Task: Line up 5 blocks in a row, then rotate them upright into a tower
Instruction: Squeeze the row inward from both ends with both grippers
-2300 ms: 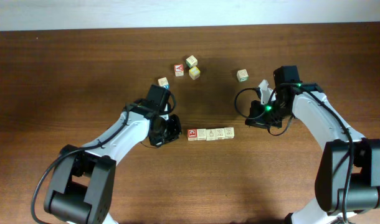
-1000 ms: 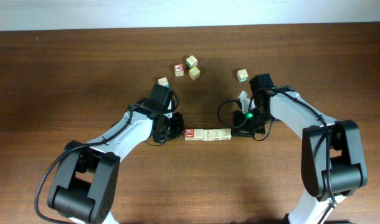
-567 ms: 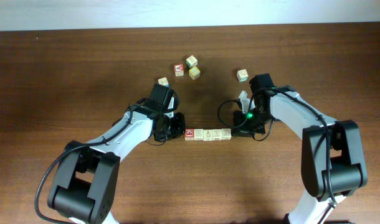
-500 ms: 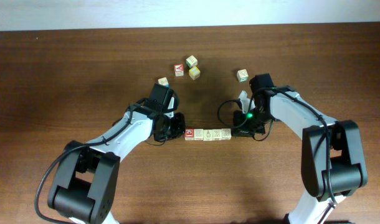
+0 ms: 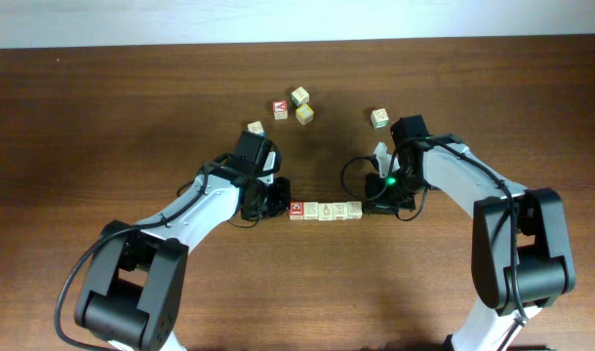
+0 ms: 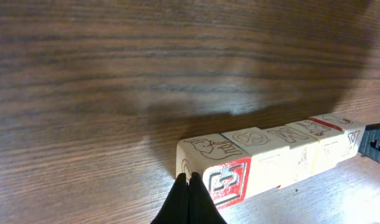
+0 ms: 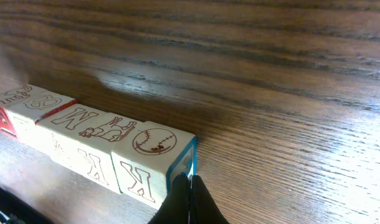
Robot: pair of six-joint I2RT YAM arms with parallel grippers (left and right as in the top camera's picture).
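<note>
The blocks (image 5: pixel 325 211) lie joined in one short row on the brown table, red-framed cube at the left end (image 6: pixel 228 182), blue-framed cube at the right end (image 7: pixel 184 163). My left gripper (image 6: pixel 189 180) is shut, its black tips pressed against the row's left end face. At the other end my right gripper (image 7: pixel 189 182) is shut too, tips touching the blue-framed end face. Overhead, the left gripper (image 5: pixel 278 207) and the right gripper (image 5: pixel 368 207) flank the row from each side.
Single loose cubes lie behind the row: one (image 5: pixel 256 129) near my left arm, a red-printed one (image 5: pixel 280 109), two more (image 5: pixel 299 96) (image 5: pixel 304 114) beside it, and one (image 5: pixel 379 118) near my right arm. Bare brown wood surrounds the row.
Since the oldest frame both grippers have closed in on the row's ends, and the row sits slightly further left. Over the last second almost nothing has moved.
</note>
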